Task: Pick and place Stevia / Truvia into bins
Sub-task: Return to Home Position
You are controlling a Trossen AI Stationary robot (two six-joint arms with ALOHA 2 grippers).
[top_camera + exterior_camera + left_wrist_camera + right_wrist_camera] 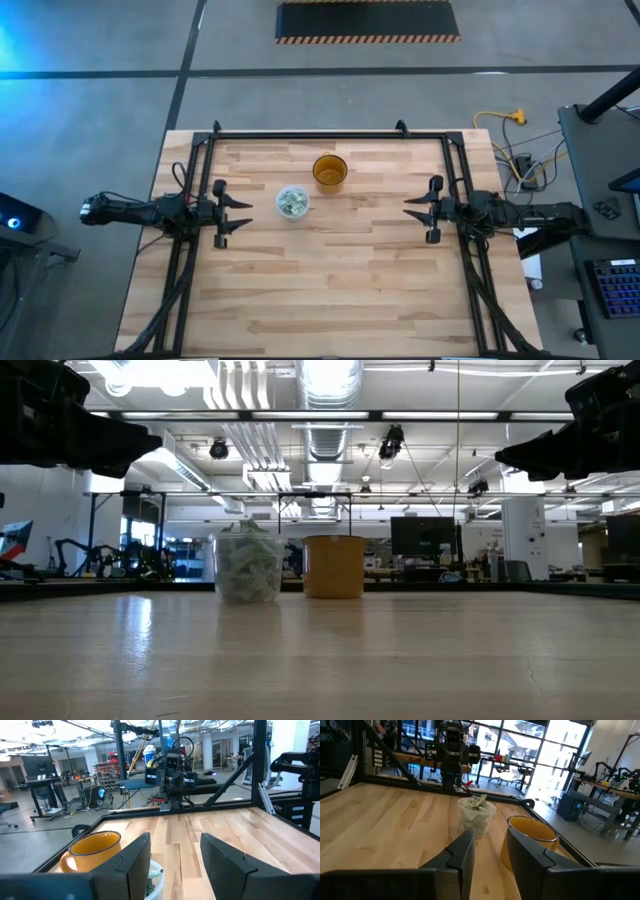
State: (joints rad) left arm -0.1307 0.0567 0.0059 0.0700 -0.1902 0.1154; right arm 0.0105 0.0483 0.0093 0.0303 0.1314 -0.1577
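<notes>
Both ends of the table [330, 290] hold a parked arm: left gripper [238, 214] and right gripper [412, 207], each partly open, holding nothing. Every sachet [478, 804] I see is heaped in the translucent cup [292, 202], beside the amber cup [330, 171]. I judge them light, limp paper, best pinched across a flat edge.

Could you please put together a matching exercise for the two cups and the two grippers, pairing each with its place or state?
Things:
1. translucent cup
2. amber cup
3. left gripper
4. right gripper

Places or states:
A. open, holding nothing, over the right side of the table
B. packed with pale green and white sachets
C. open, holding nothing, over the table's left side
D. no sachets visible inside

Pairs: 1-B; 2-D; 3-C; 4-A.
</notes>
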